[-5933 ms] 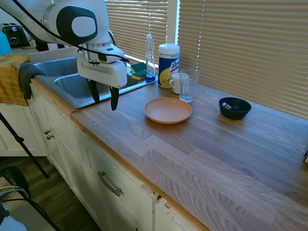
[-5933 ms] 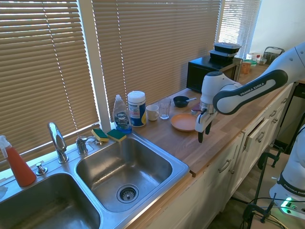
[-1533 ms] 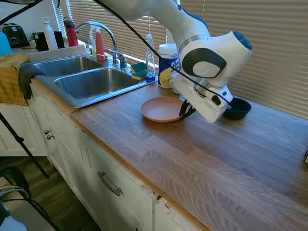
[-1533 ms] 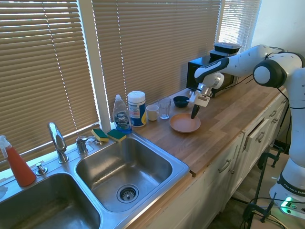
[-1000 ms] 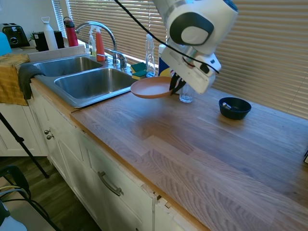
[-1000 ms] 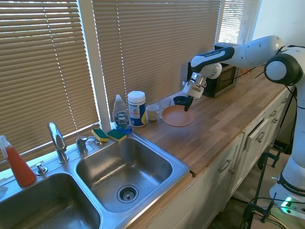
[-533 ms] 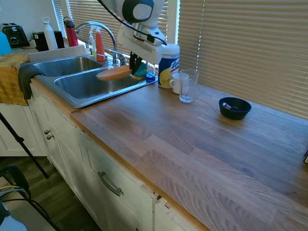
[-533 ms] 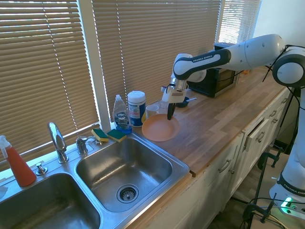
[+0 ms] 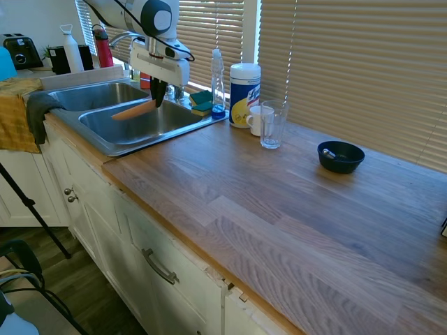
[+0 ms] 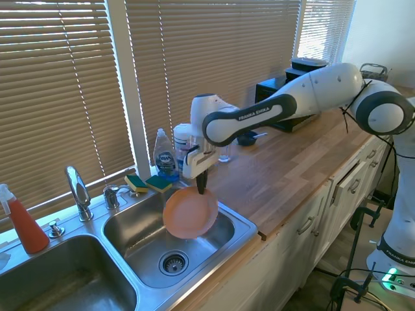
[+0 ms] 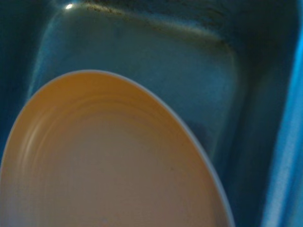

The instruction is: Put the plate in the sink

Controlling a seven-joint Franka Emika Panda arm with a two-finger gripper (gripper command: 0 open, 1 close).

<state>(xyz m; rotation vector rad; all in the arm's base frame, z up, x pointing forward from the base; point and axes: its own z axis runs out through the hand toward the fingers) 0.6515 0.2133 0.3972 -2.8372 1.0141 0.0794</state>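
Over the sink (image 10: 123,223), the plate (image 10: 189,212) hangs tilted below the tool (image 10: 200,189), pinched by its rim.

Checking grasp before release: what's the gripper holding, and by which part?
The gripper is shut on the plate, pinching its rim at the edge nearest the counter; the plate hangs tilted above the sink basin.
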